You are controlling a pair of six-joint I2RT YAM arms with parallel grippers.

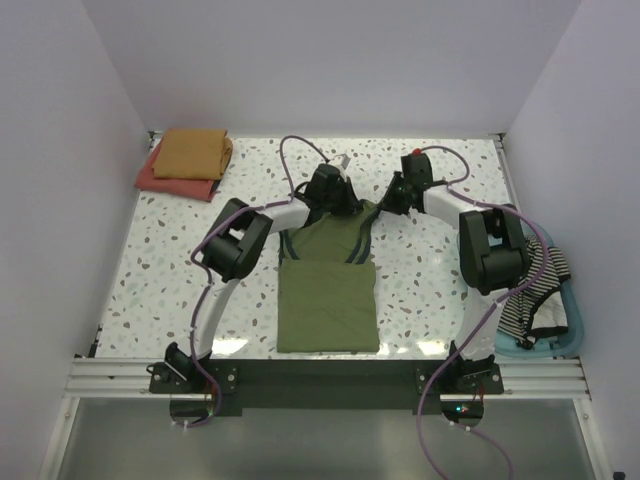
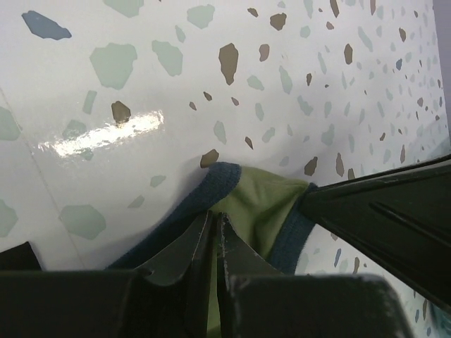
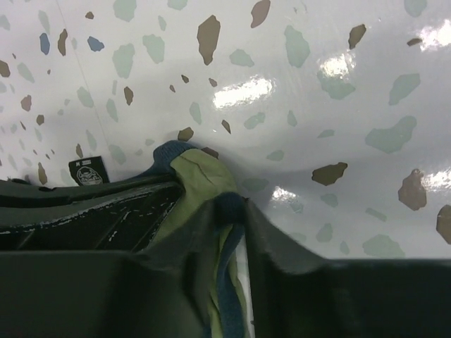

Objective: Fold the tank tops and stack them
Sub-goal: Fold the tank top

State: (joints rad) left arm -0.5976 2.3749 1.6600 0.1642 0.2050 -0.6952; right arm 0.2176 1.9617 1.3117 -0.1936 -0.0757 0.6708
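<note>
Cloth this limp is best held at the straps (image 2: 262,211), I'd say, where left gripper (image 2: 217,229) and right gripper (image 3: 224,211) each pinch the green top (image 1: 328,300) lying midway along the near edge of the table (image 1: 160,290).

No text can be read anywhere; the only label is a small black tag (image 3: 88,171) with a pale printed mark, near the green top's (image 3: 201,176) navy-trimmed strap, too small to make out.
</note>
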